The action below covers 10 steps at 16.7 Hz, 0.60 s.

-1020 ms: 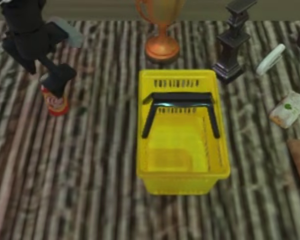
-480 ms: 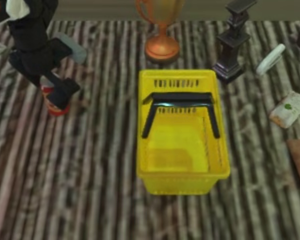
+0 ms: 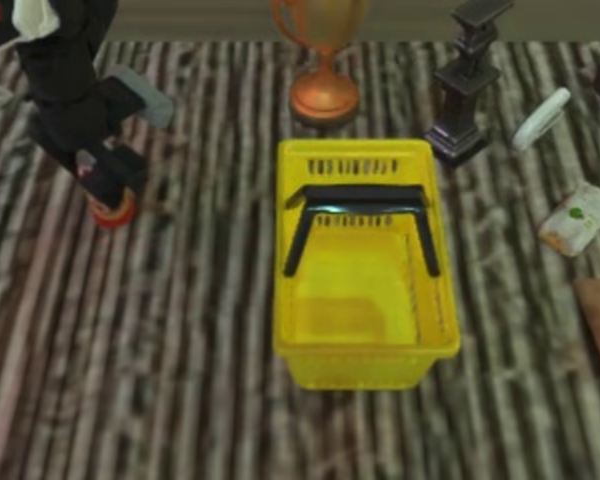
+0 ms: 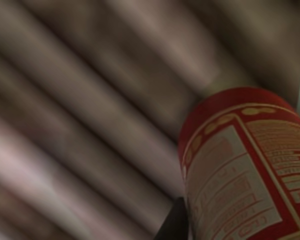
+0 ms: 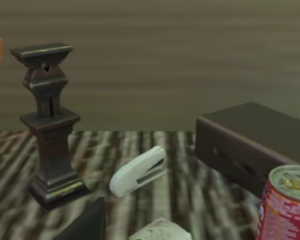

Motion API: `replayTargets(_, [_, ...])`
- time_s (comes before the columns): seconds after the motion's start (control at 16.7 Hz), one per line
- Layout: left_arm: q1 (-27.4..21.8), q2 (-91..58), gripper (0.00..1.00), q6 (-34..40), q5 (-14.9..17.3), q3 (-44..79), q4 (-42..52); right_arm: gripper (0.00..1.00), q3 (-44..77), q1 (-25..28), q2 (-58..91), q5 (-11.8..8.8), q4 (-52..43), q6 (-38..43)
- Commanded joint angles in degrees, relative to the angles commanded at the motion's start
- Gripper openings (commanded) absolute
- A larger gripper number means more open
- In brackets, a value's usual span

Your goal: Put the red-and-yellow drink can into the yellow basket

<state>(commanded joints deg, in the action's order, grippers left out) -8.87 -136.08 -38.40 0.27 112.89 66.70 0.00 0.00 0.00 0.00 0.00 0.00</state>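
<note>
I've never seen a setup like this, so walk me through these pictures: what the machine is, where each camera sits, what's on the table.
It is a simulated two-armed AgileX robot at a striped table. The top view looks down from above; the two others come from cameras on the wrists. The left hand is down over the red-and-yellow drink can, seen close up in its wrist view. The yellow basket sits mid-table, nothing in it yet. Behind it are an orange trophy and a dark pedestal, with a white stapler towards the right.
</note>
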Motion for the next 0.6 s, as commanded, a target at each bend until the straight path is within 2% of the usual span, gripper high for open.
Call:
replayTargets(0.24, [0.0,0.0,0.02,0.0,0.0,0.0,0.0,1.00,0.0,0.0,0.0,0.0,0.0,0.0])
replayTargets(0.6, [0.0,0.0,0.00,0.0,0.0,0.0,0.0,1.00,0.0,0.0,0.0,0.0,0.0,0.0])
